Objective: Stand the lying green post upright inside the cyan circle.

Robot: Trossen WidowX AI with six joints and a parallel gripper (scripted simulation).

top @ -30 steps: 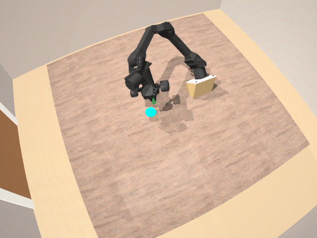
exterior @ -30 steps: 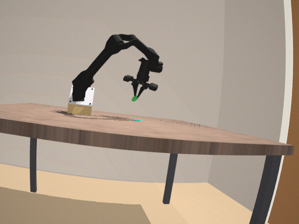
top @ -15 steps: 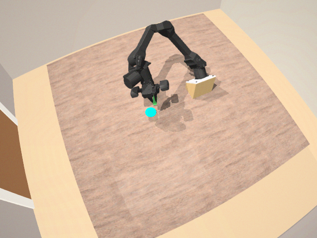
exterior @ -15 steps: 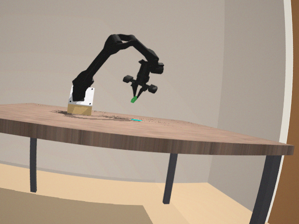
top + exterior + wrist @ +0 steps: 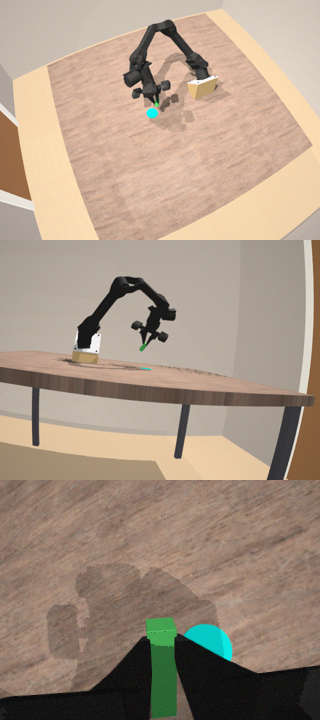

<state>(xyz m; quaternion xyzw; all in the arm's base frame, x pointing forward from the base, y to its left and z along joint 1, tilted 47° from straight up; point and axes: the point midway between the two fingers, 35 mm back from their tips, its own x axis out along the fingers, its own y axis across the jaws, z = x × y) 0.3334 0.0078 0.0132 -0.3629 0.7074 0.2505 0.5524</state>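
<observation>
One green post (image 5: 156,102) (image 5: 142,347) (image 5: 163,675), held off the counter (image 5: 165,165) (image 5: 116,376) (image 5: 240,545): the gripper (image 5: 155,103) (image 5: 146,344) (image 5: 161,642) is pinching it between the fingertips, near one end by the exterior view, and the post is leaning at a slant, neither lying nor upright.

One cyan circle (image 5: 151,113) (image 5: 146,368) (image 5: 209,642), flat: lying on the counter below the gripper and a little to one side, its rim being partly hidden by a finger in the wrist view.

One base block (image 5: 202,89) (image 5: 84,357), tan under a white plate: standing well apart from the gripper, carrying the black arm.

Hazards, as judged: the slant is presenting an edge rather than a flat end, so lowering without finishing the turn could tip the post on release. The small grip area is possibly inviting a pivot if the low end strikes the counter first. Sideways offset, left uncorrected, is risking a landing across the rim; a finger dragging during withdrawal could topple it.
</observation>
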